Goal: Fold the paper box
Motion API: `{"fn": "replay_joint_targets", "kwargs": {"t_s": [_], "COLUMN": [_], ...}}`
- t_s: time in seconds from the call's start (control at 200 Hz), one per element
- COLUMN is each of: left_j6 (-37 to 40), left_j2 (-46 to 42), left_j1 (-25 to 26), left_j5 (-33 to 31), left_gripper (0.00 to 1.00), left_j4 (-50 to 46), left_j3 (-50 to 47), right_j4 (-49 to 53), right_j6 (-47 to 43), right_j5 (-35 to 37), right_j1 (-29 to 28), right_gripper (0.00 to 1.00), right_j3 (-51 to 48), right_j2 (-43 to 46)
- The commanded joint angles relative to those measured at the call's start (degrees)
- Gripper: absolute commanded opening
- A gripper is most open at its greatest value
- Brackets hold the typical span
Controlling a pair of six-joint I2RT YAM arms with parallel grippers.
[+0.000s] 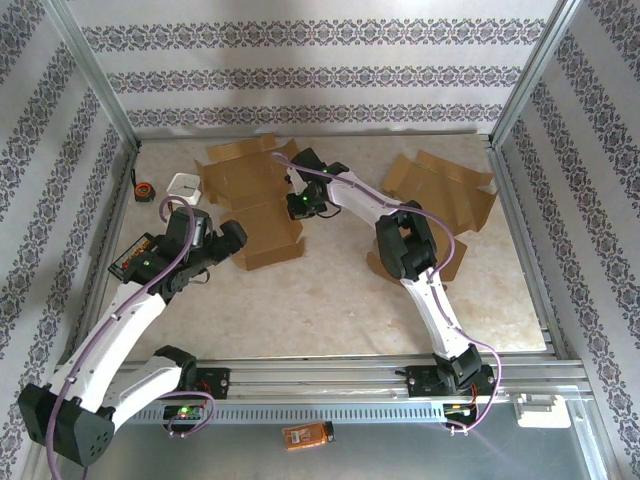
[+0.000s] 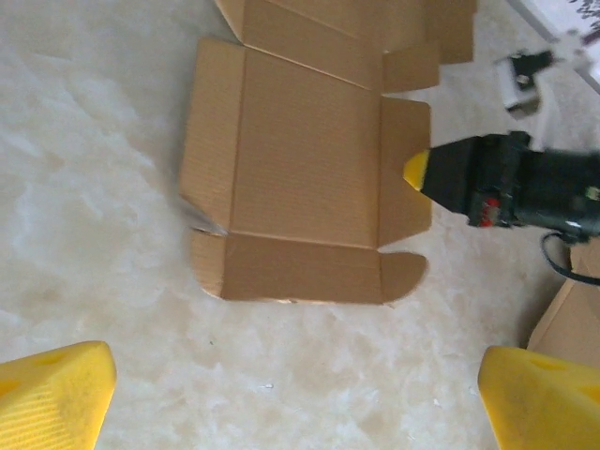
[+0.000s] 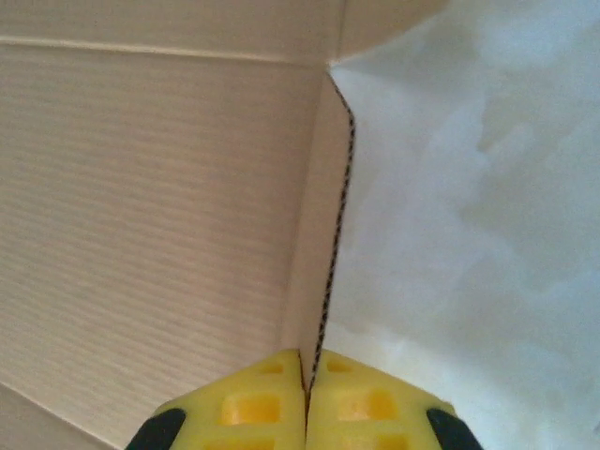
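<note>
Clenched shut, the right tool [image 3: 307, 386] is seen with the thin edge of a side flap [image 3: 317, 234] pinched between its yellow fingertips [image 3: 361, 398]. In the right wrist view this flap is raised off the pale marbled tabletop [image 3: 469, 187], beside a wide ribbed panel. The flap belongs to a brown corrugated cardboard box blank [image 1: 250, 200], which is spread out unfolded at the back left of the tabletop [image 1: 330, 300] in the overhead view. There the right tool [image 1: 298, 207] is placed at the blank's right edge.

From the left wrist camera, the same box blank [image 2: 300, 159] is seen lying flat on the tabletop [image 2: 94, 187], with its flaps spread around the central panel. The right tool [image 2: 415, 169] is met at the right-hand side flap [image 2: 403, 202].

The left tool [image 2: 300, 398] is released: its yellow fingertips [image 2: 56, 389] are held wide apart above bare tabletop, just short of the blank's near edge, with nothing between them. In the overhead view the left tool [image 1: 230, 238] is found at the blank's near left corner.

A second brown cardboard blank [image 1: 440, 185] is laid at the back right, well apart from the first. A small white box [image 1: 185, 185] and an orange-and-black tape measure [image 1: 145, 190] are set near the left wall.
</note>
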State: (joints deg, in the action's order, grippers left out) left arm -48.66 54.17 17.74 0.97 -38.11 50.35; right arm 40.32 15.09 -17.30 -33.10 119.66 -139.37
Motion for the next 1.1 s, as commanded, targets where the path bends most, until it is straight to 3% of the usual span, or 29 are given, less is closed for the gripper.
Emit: {"fn": "replay_joint_targets", "kwargs": {"t_s": [0.0,0.295,0.475,0.64,0.874,0.999,1.094], "left_j6": [-1.1,-0.1,0.3,3.0,5.0,6.8,7.1], "left_j2": [0.7,4.0,7.2,15.1,31.5,36.9,41.1], "left_j1": [-1.9,-4.1,-7.1,-9.0,-10.7,-10.6,-10.7], "left_j5": [4.3,5.6,5.1,8.5,14.0,18.0,18.6], "left_gripper": [0.99,0.99,0.99,0.98,0.80,0.70,0.60], "left_j4": [3.4,7.6,10.5,14.7,20.4,30.3,31.5], "left_j3": [-0.9,0.4,-1.8,-1.5,1.9,2.0,3.7], "right_j4": [-1.9,-5.5,-8.4,-12.9,-16.6,-16.5,-16.2], "right_j6": [-0.6,-5.2,-3.0,2.2,6.9,7.0,6.8], "right_j5": [1.1,-7.1,-6.7,-4.9,-1.2,-1.1,-0.8], "right_j1": [1.2,6.3,7.2,5.5,2.7,2.4,2.4], "right_gripper": [0.00,0.00,0.00,0.00,0.00,0.00,0.00], "right_j3": [-9.1,-34.6,-50.8,-61.1,-67.5,-68.6,-69.3], "right_j2": [8.6,26.0,36.9,44.9,50.8,51.8,52.3]}}
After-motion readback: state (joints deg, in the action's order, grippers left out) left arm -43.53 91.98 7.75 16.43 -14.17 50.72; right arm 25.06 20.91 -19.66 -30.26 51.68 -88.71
